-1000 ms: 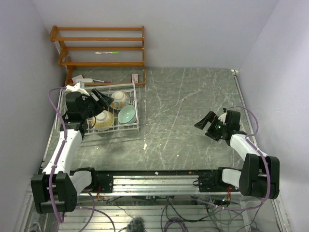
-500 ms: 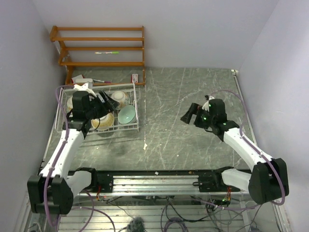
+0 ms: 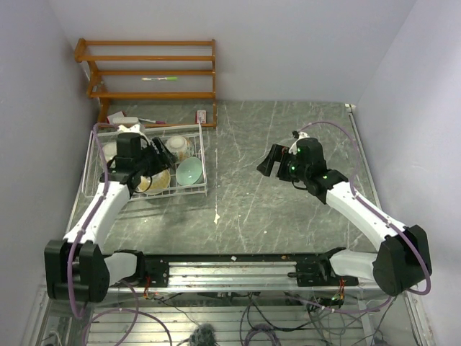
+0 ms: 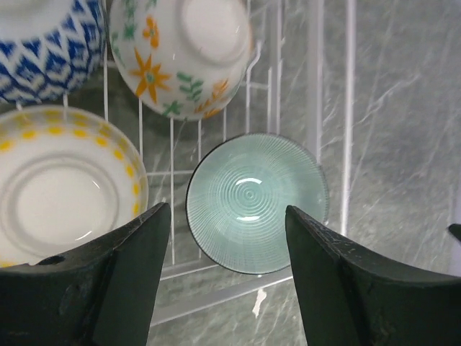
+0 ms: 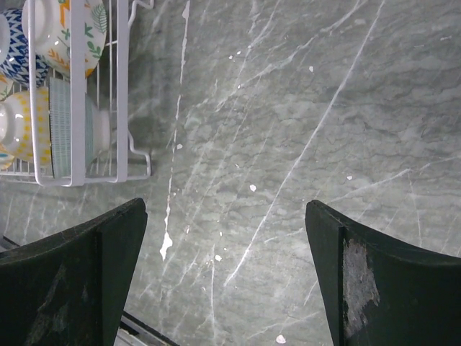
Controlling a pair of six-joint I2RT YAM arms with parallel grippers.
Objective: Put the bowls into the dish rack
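The white wire dish rack (image 3: 202, 155) stands at the left of the table. Inside it sit a plain teal bowl (image 3: 189, 171), a yellow-dotted bowl (image 3: 155, 181) and an orange floral bowl (image 3: 179, 148). My left gripper (image 3: 153, 163) hovers over the rack, open and holding nothing. In the left wrist view the gripper (image 4: 226, 209) frames the teal bowl (image 4: 256, 202), with the yellow-dotted bowl (image 4: 61, 202), floral bowl (image 4: 184, 54) and blue-patterned bowl (image 4: 43, 43) beside it. My right gripper (image 3: 272, 160) is open over bare table, right of the rack (image 5: 121, 72).
A brown wooden shelf unit (image 3: 148, 72) stands against the back wall, with small items (image 3: 204, 115) at its foot. A white smear (image 3: 217, 215) marks the table in front of the rack. Walls close in on the left and right.
The right arm has swung from the right side in towards the table's middle. The left gripper has shifted a little further over the rack.
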